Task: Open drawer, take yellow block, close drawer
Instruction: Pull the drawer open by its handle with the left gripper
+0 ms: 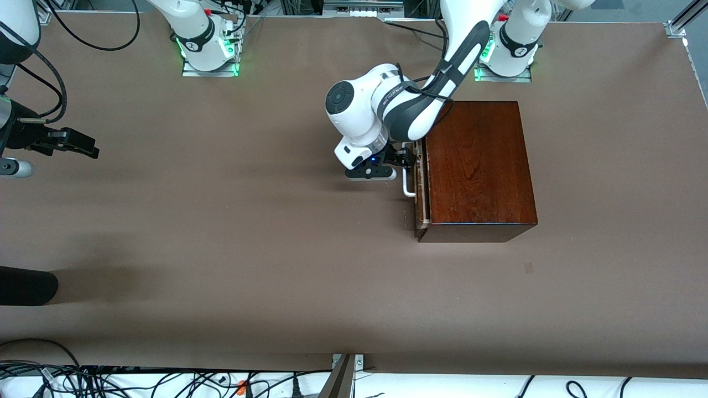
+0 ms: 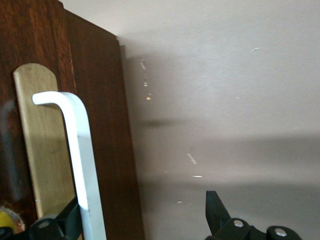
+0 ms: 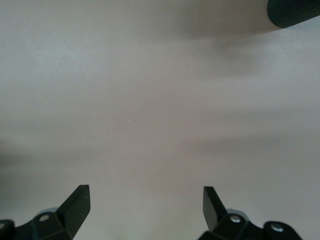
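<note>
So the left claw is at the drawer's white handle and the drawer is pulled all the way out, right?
Not quite. The left claw is at the white handle, fingers open around it, but the drawer is only slightly ajar, barely out of the box. The front view shows it.

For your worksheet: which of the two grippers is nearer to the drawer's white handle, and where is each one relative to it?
Left. The left gripper is right at the white handle of the drawer, jaws open with one finger beside the bar. The right gripper waits over bare table at the right arm's end.
</note>
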`<move>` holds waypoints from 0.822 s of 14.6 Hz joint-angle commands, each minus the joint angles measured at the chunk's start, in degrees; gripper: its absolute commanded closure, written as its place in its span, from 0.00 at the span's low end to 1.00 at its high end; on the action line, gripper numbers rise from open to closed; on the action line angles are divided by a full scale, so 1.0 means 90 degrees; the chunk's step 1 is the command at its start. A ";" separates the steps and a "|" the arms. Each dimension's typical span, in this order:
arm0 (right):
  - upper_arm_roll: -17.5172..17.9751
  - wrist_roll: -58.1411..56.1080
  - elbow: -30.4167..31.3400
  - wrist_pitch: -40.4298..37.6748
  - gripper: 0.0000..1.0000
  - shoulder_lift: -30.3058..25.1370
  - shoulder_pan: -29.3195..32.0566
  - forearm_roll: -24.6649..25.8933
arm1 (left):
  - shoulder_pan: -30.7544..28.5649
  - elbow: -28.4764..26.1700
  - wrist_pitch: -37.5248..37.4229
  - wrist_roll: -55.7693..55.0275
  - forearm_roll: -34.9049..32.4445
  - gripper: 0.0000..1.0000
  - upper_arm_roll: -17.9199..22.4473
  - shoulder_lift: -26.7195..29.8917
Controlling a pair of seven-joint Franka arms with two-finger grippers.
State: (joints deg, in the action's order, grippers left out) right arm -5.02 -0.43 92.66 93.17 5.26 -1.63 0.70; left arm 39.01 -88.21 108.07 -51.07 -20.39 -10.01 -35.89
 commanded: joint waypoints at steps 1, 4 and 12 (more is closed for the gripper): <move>0.0040 -0.0099 -0.0003 -0.0069 0.00 -0.0067 0.0055 0.0050 | 0.0138 0.0240 0.0267 -0.0058 0.0478 0.00 0.0009 -0.0046; 0.0040 -0.0099 -0.0003 -0.0069 0.00 -0.0067 0.0055 0.0050 | 0.0255 0.0241 0.0599 -0.0077 0.0517 0.00 0.0009 -0.0143; 0.0040 -0.0099 -0.0003 -0.0069 0.00 -0.0058 0.0055 0.0050 | 0.0372 0.0260 0.1605 -0.0165 0.1034 0.00 0.0009 -0.0299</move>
State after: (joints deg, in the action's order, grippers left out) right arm -5.02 -0.45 92.66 93.16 5.26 -1.63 0.70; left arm 40.50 -87.78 116.65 -52.20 -14.69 -9.64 -36.04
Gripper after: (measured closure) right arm 0.000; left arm 0.000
